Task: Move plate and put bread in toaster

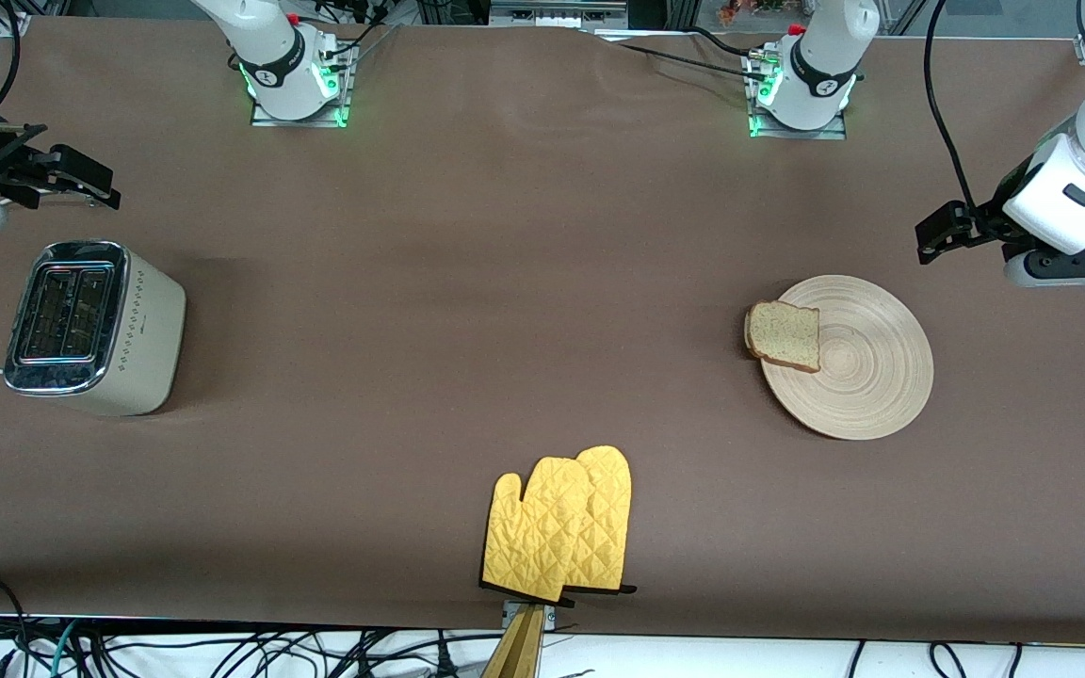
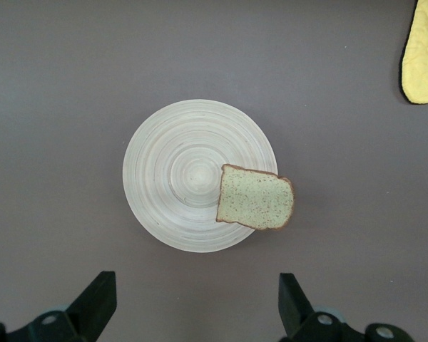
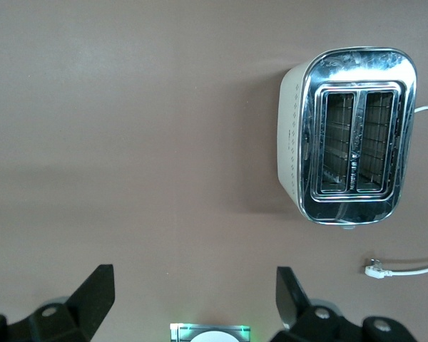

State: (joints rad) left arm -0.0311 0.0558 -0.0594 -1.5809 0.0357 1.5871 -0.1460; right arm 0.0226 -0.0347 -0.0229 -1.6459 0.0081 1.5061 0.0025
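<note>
At the upper left of the front frame I see my right gripper (image 1: 81,184) spread apart and empty above the toaster (image 1: 95,325). Oven mitts (image 1: 561,523) lie bottom centre. At right, the bread (image 1: 785,335) overhangs the plate (image 1: 858,367); my left gripper (image 1: 938,235) hovers alongside, spread apart.

Two white Franka arms with black joint rings; each base sits on a metal plate and glows green, with a small red button on top and black cables trailing off. White, grey-trimmed wrist housings. Left gripper (image 1: 940,235) black, with dark wedge-shaped fingers (image 2: 96,303); right gripper (image 1: 81,184) black too, same wedge fingers (image 3: 93,296), round screws at the finger mounts
</note>
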